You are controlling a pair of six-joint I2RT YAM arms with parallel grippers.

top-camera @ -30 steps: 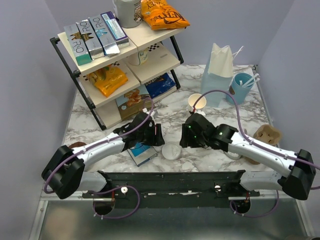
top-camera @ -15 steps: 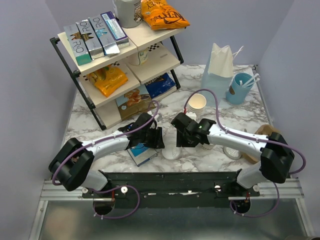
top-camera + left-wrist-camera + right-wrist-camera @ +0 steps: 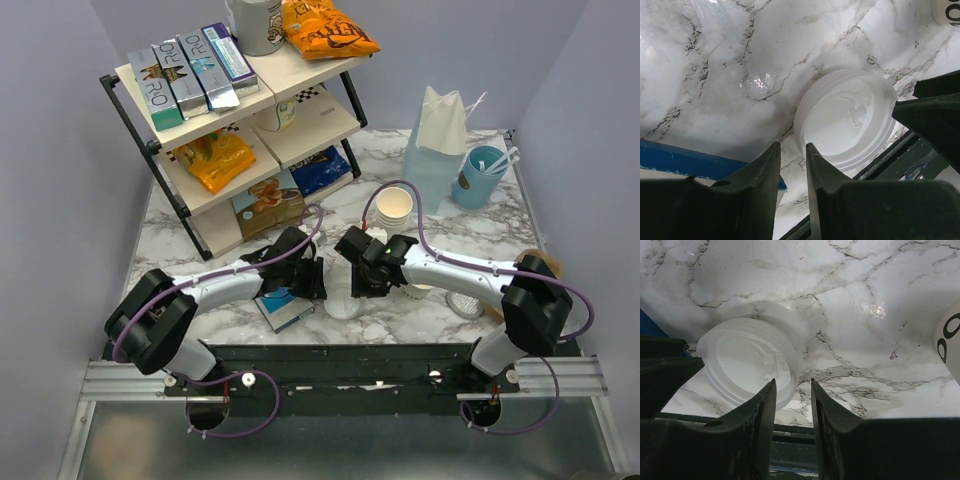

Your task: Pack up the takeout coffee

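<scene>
1 lid (image 3: 340, 302) betw. 2 jaw pairs

Tabletop (image 3: 480, 225) white marble, grey-black veining. Takeout coffee lid (image 3: 845, 125) white. Box (image 3: 285, 310) at its 9 o'clock blue. Snack bag (image 3: 215, 160) orange. Left gripper (image 3: 792, 147), right gripper (image 3: 793, 385) black.

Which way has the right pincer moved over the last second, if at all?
Yes: the right pincer moved down, toward the tabletop.
</scene>
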